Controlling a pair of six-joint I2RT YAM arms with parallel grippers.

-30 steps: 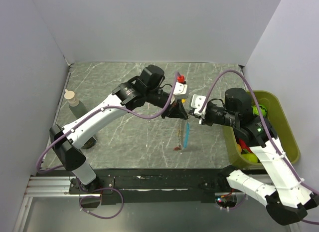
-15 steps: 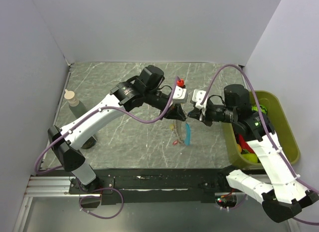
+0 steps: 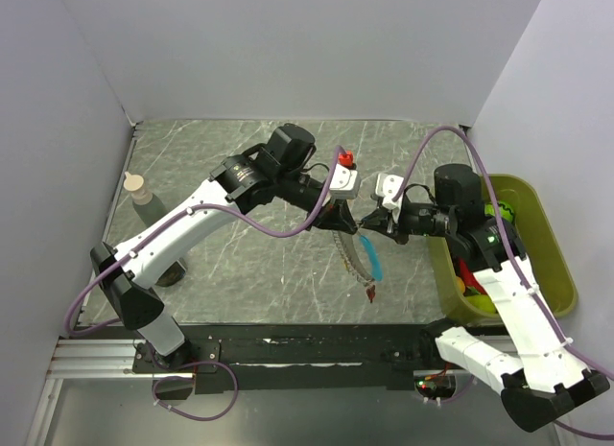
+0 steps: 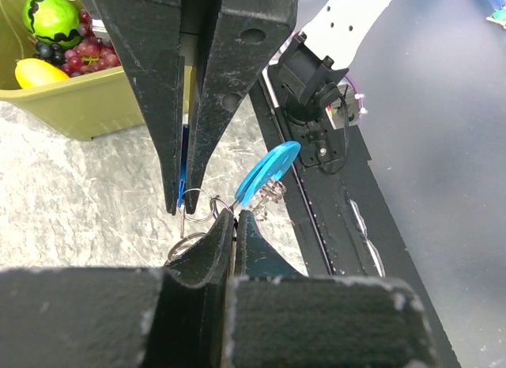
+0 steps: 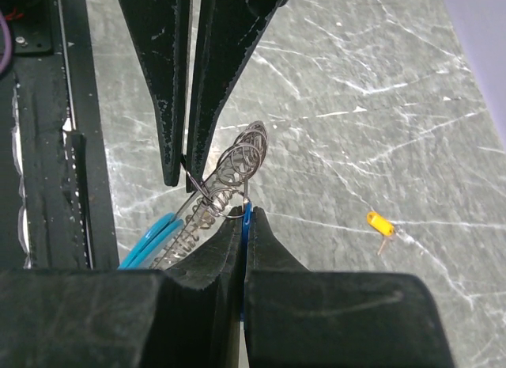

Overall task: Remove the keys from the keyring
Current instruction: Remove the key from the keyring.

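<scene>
Both grippers pinch shut in mid-air. The left gripper [image 4: 235, 219] holds the silvery chain-like keyring [image 5: 233, 170], the right gripper [image 5: 245, 218] apparently the small blue key [image 4: 183, 178].

Small orange key [image 5: 379, 223] lies loose on the grey marbled table [image 5: 379, 107]: one off, I judge. The tiny red key [image 3: 370, 293] and curved light-blue strip [image 3: 371, 256] hang from the ring, left to do.

Only the right wrist view shows the orange key; only the top view shows the red one.

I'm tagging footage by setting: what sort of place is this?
Probably a robotics lab test cell: grey marble-patterned tabletop boxed in by plain pale-lilac walls, white robot arms on a black base rail, olive-green plastic bin of toy-like fruit.
</scene>
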